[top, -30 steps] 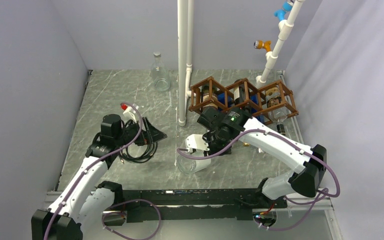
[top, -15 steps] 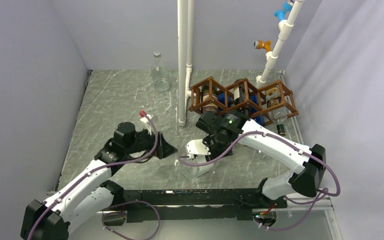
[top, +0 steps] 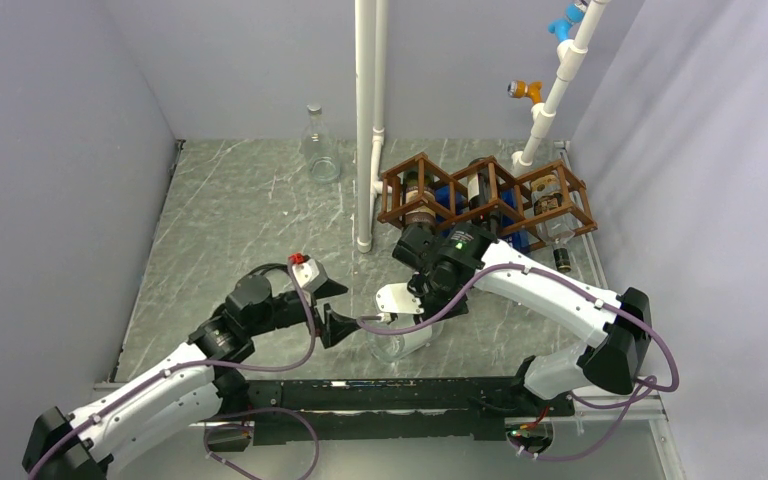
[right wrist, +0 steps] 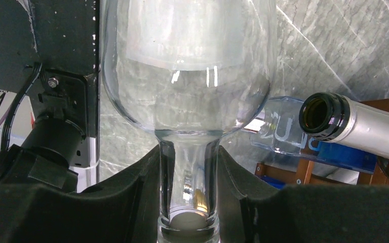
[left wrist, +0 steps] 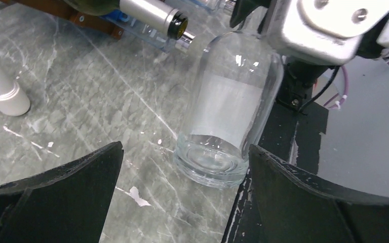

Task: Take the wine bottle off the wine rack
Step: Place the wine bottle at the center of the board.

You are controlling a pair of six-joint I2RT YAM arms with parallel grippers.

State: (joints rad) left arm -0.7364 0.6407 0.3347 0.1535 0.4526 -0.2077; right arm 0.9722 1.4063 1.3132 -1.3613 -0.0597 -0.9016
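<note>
A clear glass wine bottle with a pale label is held tilted in the air above the table's front part, off the wooden wine rack. My right gripper is shut on the bottle's neck, and the wide body reaches away from the camera. In the top view the right gripper sits just in front of the rack. My left gripper is open, its black fingers spread to either side of the bottle's base and a little short of it. Seen from above, the left gripper is just left of the bottle.
Other bottles stay in the rack: a dark one with a silver neck and a blue-tinted one. A white pipe stands left of the rack, and a glass flask sits at the back. A black rail runs along the front edge.
My left arm has swung right and toward the front edge, bringing its open gripper up to the bottle's base. The right gripper has drawn the bottle slightly nearer the front.
</note>
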